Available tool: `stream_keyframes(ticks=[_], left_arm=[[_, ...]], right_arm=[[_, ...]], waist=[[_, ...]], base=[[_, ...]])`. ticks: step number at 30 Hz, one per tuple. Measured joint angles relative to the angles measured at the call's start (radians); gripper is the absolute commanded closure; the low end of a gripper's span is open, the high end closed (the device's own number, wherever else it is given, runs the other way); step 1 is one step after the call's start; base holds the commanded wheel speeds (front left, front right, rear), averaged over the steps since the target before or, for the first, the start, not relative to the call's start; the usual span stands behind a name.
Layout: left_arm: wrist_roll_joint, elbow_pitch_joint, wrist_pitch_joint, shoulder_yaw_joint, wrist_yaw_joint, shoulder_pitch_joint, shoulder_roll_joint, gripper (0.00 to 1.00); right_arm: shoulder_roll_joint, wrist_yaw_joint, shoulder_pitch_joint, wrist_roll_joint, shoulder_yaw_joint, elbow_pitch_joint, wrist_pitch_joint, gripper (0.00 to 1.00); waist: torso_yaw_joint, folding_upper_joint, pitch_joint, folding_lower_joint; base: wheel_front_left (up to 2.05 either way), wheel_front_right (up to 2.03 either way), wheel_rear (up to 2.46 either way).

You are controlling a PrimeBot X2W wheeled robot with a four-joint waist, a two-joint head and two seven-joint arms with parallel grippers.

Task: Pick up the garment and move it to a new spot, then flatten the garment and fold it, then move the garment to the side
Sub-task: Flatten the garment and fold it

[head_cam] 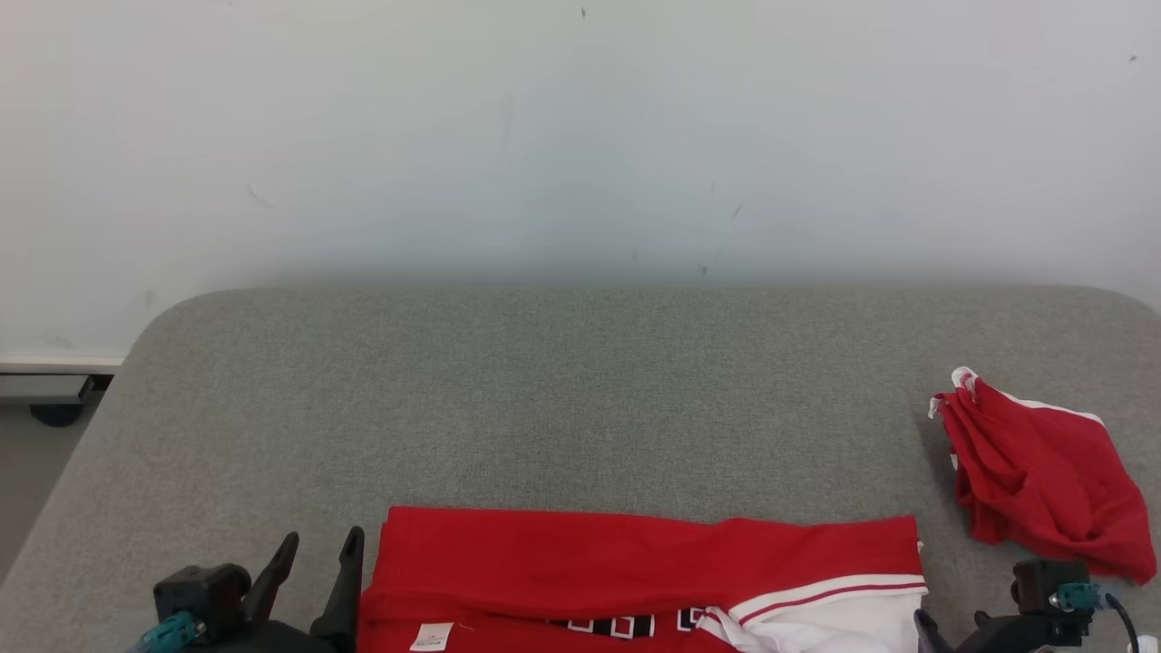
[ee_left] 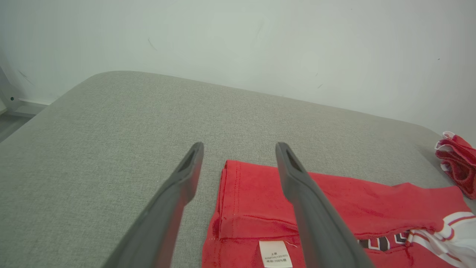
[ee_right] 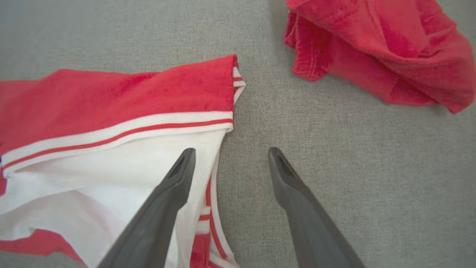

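We see the garment [head_cam: 635, 558], a red jersey folded into a long band, lying flat along the near edge of the grey table [head_cam: 580, 399], its long axis running left to right. Its white tag [head_cam: 431, 637] is at the left end and the striped white trim [head_cam: 834, 594] at the right (black lettering peeks out between them). Our left gripper [head_cam: 323, 540] sits just beside the left end, fingers spread and empty. Our right gripper [ee_right: 230, 152], likewise released, is at the right end. A crumpled red cloth [head_cam: 1043, 481] lies apart, further right
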Motion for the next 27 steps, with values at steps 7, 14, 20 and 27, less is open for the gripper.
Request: stream_keyframes(ticks=[7, 14, 20, 27], left_arm=[[0.012, -0.001, 0.009, -0.003, 0.000, 0.000, -0.007, 0.00], [0.018, -0.002, 0.012, -0.004, 0.000, -0.001, -0.012, 0.00], [0.018, -0.002, 0.013, -0.004, 0.000, -0.004, -0.012, 0.00], [0.019, -0.002, 0.020, -0.004, 0.000, -0.005, -0.012, 0.00]], right_arm=[[0.031, 0.000, -0.032, 0.007, 0.025, 0.081, 0.046, 0.00], [0.057, 0.001, -0.072, 0.008, 0.034, 0.152, 0.069, 0.00], [0.085, -0.006, -0.098, 0.017, 0.035, 0.203, 0.086, 0.00], [0.112, -0.015, -0.144, 0.017, 0.032, 0.248, 0.104, 0.00]], waist=[[0.004, 0.0000, 0.006, 0.0000], [0.004, 0.0000, 0.015, 0.0000], [0.007, 0.0000, 0.021, 0.0000], [0.011, 0.0000, 0.025, 0.0001]], base=[[0.00, 0.00, 0.00], [0.00, 0.00, 0.00], [0.00, 0.00, 0.00], [0.00, 0.00, 0.00]])
